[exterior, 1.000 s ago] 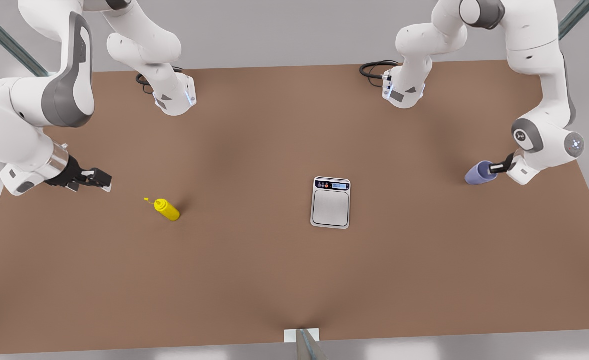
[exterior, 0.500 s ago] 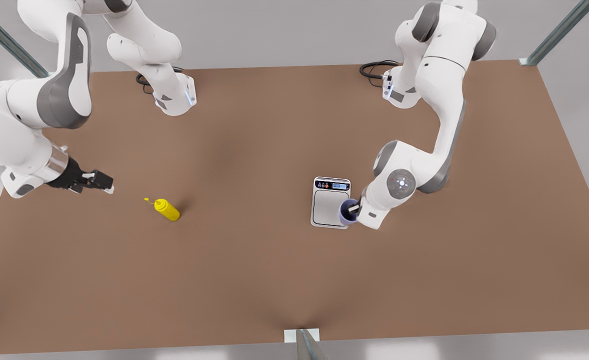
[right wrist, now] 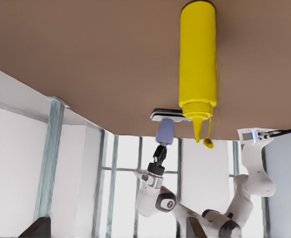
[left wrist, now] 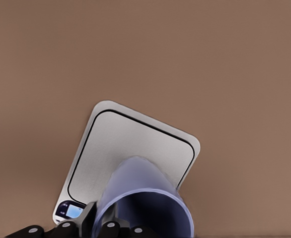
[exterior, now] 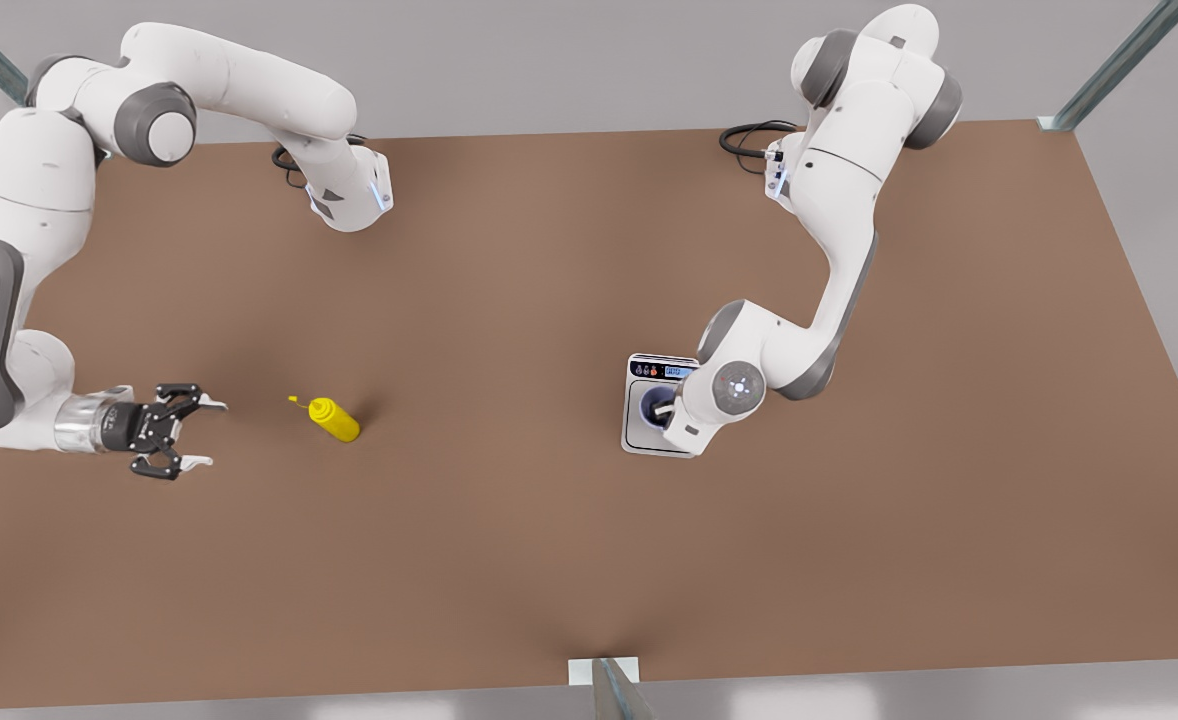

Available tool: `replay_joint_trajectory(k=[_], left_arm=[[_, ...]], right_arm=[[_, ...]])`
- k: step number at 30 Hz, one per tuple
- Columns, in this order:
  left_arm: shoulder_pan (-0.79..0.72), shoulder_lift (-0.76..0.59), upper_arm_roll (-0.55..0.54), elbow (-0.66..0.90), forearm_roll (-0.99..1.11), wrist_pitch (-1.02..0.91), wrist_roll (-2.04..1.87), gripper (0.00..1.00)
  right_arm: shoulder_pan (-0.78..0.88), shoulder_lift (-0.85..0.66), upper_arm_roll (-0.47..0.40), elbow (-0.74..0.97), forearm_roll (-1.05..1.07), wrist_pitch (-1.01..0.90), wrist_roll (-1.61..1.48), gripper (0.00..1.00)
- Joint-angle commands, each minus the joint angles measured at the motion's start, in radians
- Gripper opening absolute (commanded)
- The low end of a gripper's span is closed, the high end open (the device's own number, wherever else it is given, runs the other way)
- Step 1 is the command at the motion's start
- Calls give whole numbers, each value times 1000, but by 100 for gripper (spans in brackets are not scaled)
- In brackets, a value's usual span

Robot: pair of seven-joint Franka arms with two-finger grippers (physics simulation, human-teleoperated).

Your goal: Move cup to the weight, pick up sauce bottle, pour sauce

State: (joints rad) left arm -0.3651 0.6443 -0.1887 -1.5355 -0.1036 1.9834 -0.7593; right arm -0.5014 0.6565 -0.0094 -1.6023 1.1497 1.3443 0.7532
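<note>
Table, brown and flat, carries every item in the front view. Two white arms rise from bases at its far edge.

Arm on the front view's right bends down over the weight; matched through its wrist camera, this is the left arm. Left pincer is closed on the cup, one finger inside the rim and the other hidden, holding the cup over the steel platform of the weight. Whether the cup's base touches the platform cannot be told. In the left wrist view the cup stands in front of the weight, whose display strip lies next to the pincer.

Arm on the front view's left reaches low along the table; this is the right arm. Right pincer is spread open, empty, pointing toward the sauce bottle and clear of it.

Sauce bottle stands upright on the table between the right pincer and the weight, nearer the pincer. In the right wrist view the sauce bottle shows its tapering nozzle and tethered cap, with the cup and the weight farther off.
</note>
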Motion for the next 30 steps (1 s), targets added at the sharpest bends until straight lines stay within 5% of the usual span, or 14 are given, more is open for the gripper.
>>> replay_joint_trajectory(k=[1,4,12,15,18,19,21,30], left_arm=[[0,0,0,0,-21,0,0,63],[2,-3,0,2,-22,0,2,100],[12,-89,14,58,-21,-101,-3,100],[14,-129,158,299,36,-554,237,100],[18,-244,382,324,39,-716,723,100],[73,-290,320,287,45,-723,730,100],[135,-537,252,-56,81,-470,727,100],[137,-499,252,-12,79,-571,727,100]], right_arm=[[-2,2,0,-1,13,-10,-2,100],[-19,52,0,-28,41,-44,-20,100],[-16,106,83,-80,62,-45,-141,100],[-16,109,95,-108,62,-82,-150,100],[-16,110,120,-131,64,-88,-152,100],[-16,110,120,-130,67,-83,-152,100],[-11,126,131,-130,78,-77,-153,100],[-17,129,129,-130,28,-60,-147,100]])
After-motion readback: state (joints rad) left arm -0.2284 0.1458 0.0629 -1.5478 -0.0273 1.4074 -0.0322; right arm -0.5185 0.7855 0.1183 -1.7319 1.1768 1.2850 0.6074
